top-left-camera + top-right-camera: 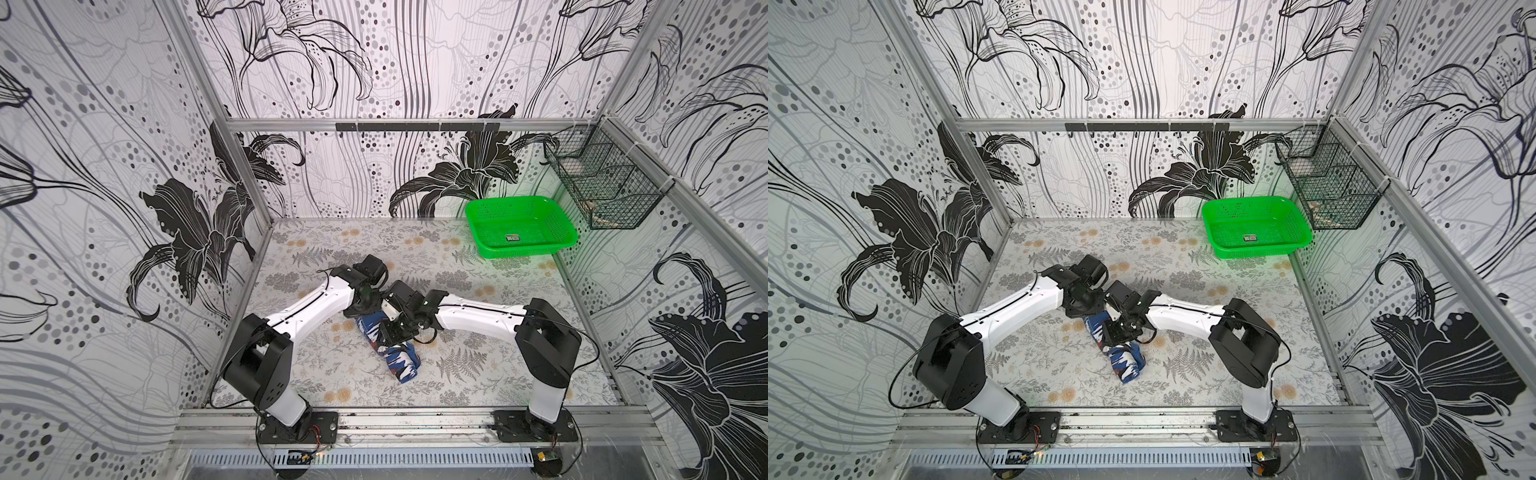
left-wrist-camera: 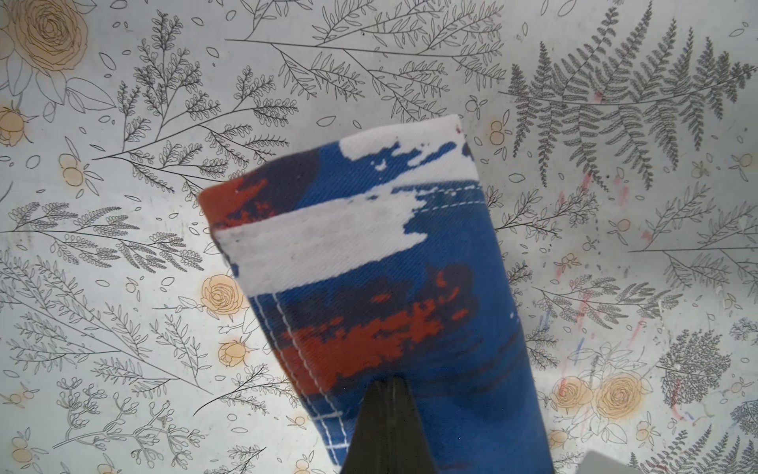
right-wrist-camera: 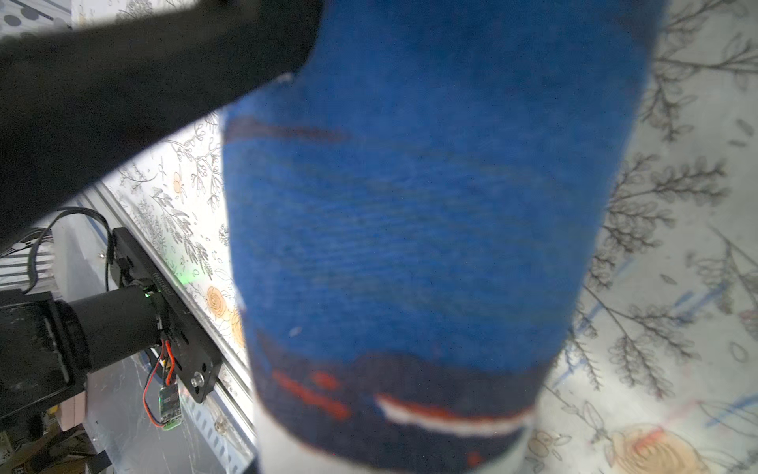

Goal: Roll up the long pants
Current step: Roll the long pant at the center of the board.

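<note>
Pants (image 1: 401, 359), rolled into a blue, white and red bundle, on the surface (image 1: 332, 374) between the arms; right end effector (image 1: 395, 334) over its middle, jaw width indiscernible; left end effector (image 2: 389, 385) closed tight, tips against the fabric at the far end; green basket (image 1: 519, 249) in far right corner.

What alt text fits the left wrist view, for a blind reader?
The long pants, a rolled bundle of blue, white and red fabric, lie on a table printed with leaves and flowers. The shut left tool shows dark in front of the fabric.
</note>
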### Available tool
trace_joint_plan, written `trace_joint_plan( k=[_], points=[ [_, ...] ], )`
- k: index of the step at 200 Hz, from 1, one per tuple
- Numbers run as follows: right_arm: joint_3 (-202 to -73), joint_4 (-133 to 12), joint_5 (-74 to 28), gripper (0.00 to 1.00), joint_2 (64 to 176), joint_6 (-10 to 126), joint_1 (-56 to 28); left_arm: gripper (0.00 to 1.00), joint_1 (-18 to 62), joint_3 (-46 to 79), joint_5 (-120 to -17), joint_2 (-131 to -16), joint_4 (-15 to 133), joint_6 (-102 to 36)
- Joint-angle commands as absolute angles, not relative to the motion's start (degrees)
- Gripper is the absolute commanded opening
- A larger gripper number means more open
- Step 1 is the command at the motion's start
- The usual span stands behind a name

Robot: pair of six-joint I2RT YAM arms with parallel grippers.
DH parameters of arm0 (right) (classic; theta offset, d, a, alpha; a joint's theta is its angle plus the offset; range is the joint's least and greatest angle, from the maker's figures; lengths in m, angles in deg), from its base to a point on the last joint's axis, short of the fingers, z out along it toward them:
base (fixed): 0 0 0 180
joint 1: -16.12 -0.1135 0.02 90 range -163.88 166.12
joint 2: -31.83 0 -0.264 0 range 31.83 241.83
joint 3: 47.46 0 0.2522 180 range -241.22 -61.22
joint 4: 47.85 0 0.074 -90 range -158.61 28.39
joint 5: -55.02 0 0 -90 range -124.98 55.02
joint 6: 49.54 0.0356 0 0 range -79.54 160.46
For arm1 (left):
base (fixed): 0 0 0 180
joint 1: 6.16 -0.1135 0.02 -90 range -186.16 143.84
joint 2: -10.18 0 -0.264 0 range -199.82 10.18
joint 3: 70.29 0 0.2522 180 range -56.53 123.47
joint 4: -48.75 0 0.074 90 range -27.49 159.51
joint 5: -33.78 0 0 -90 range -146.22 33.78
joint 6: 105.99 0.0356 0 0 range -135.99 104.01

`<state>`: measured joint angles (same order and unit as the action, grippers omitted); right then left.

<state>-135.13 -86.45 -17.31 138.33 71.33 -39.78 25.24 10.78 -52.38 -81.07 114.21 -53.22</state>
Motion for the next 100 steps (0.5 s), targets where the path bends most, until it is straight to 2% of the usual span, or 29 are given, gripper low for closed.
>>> trace_joint_plan(
  k=[1,41,54,57,64,69,71,100],
  points=[
    [-132.9,-96.4,-20.2,0.41,140.8,70.0,-40.6,0.00,25.0,6.6,-53.9,-85.1,110.1,-53.8],
    [-133.1,-97.2,-24.2,0.40,138.9,69.7,-40.7,0.00,25.0,6.2,-54.0,-86.5,109.4,-53.6],
    [-132.6,-97.2,-26.9,0.45,136.8,69.1,-40.8,0.00,25.0,6.3,-54.1,-86.5,109.5,-53.6],
    [-132.3,-97.0,-27.5,0.49,136.2,69.0,-40.8,0.00,25.0,6.3,-54.1,-86.5,109.5,-53.6],
    [-131.7,-96.5,-29.0,0.70,134.7,68.3,-40.9,0.00,25.0,6.4,-54.1,-86.4,109.5,-53.6],
    [-131.3,-96.3,-30.2,0.95,133.5,68.0,-41.2,0.00,25.0,6.5,-54.1,-86.4,109.6,-53.7],
    [-131.1,-96.3,-30.8,0.99,133.0,67.7,-41.2,0.00,25.0,6.5,-54.1,-86.3,109.6,-53.7],
    [-130.6,-98.1,-44.7,1.00,126.3,63.0,-45.7,0.00,25.0,6.7,-54.2,-86.1,109.7,-53.8]
  ],
)
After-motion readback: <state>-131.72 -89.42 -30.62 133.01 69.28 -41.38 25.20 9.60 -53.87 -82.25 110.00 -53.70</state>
